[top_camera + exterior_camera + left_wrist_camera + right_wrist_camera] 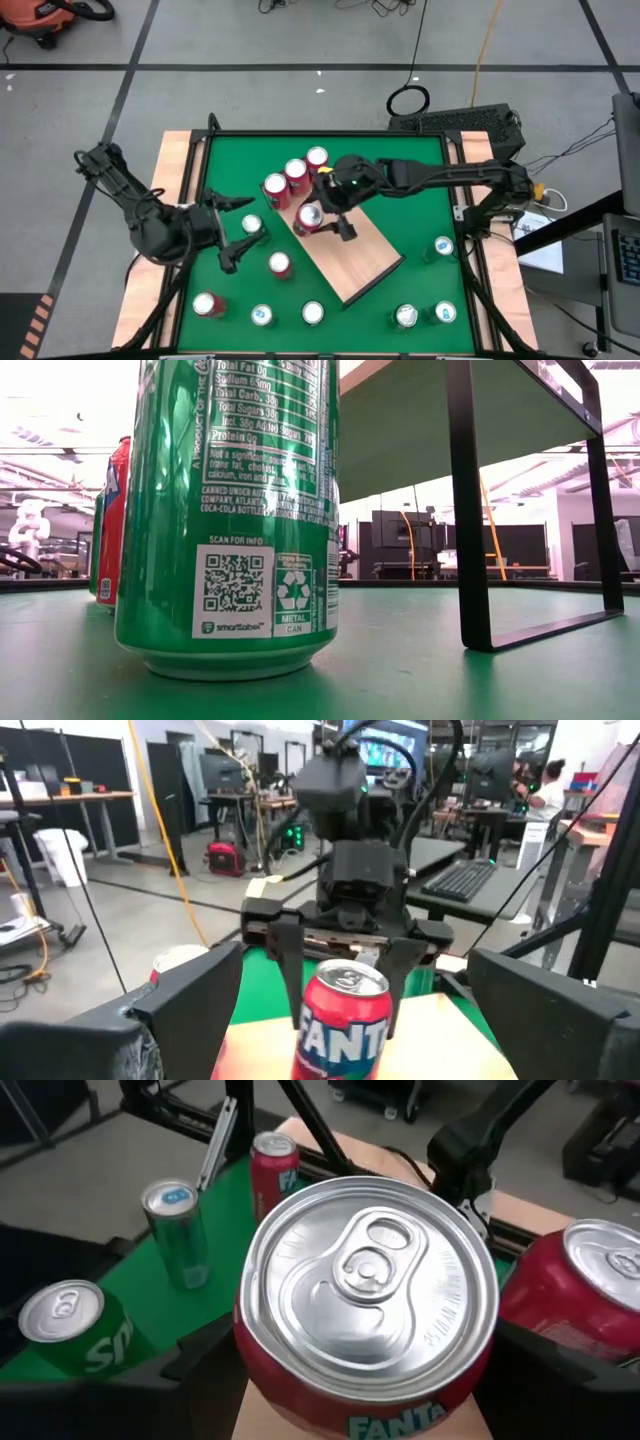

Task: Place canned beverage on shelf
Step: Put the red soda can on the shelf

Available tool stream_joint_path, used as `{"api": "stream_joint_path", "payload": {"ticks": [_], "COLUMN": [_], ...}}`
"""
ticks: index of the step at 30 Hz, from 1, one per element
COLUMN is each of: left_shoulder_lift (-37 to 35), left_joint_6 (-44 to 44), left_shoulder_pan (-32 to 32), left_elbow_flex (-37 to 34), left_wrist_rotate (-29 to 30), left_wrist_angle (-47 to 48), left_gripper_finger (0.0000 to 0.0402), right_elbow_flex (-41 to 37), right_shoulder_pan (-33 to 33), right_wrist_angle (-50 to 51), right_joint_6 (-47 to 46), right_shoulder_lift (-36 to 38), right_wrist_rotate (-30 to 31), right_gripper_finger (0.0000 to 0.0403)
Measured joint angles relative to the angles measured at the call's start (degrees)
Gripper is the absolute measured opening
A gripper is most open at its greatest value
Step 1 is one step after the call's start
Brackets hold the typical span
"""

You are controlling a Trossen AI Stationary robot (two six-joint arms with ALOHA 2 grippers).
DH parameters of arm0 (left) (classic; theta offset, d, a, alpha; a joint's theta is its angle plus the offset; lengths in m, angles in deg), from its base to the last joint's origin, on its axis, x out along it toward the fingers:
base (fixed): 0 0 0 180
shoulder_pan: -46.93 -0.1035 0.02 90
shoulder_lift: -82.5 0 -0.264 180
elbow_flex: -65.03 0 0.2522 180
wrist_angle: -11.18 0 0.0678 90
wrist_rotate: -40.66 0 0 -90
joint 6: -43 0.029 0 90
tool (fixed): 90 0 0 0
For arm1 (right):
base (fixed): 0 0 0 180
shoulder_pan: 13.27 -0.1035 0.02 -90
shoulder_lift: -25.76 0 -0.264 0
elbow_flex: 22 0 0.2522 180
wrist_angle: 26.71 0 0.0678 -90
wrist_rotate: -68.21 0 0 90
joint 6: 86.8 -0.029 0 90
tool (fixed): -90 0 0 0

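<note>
Nearest, on the left, the left gripper hovers over the green table with fingers spread wide, holding nothing. Farther in, the right gripper clasps a red Fanta can tilted just above the wooden shelf.

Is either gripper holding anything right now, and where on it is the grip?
The right gripper has its fingers on opposite sides of the red Fanta can, tilted just above the shelf. The left gripper is open and empty.
</note>
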Motion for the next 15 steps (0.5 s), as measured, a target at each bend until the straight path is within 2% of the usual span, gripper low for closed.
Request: {"api": "stream_joint_path", "payload": {"ticks": [7,15], "left_shoulder_lift": [0.05,0.04], "left_joint_6": [-0.63,-0.6], "left_shoulder_pan": [0.01,0.03], "left_elbow_flex": [0.0,0.0], "left_wrist_rotate": [-0.14,-0.14], "left_wrist_angle": [1.72,1.79], "left_gripper_finger": [0.0385,0.0385], "right_elbow_flex": [7.17,7.69], "right_shoulder_pan": [0.59,0.85], "right_wrist_angle": [6.67,7.45], "right_joint_6": [3.53,3.27], "right_shoulder_lift": [-5.62,-7.5], "right_wrist_rotate": [0.14,0.01], "right_gripper_finger": [0.0303,0.0303]}}
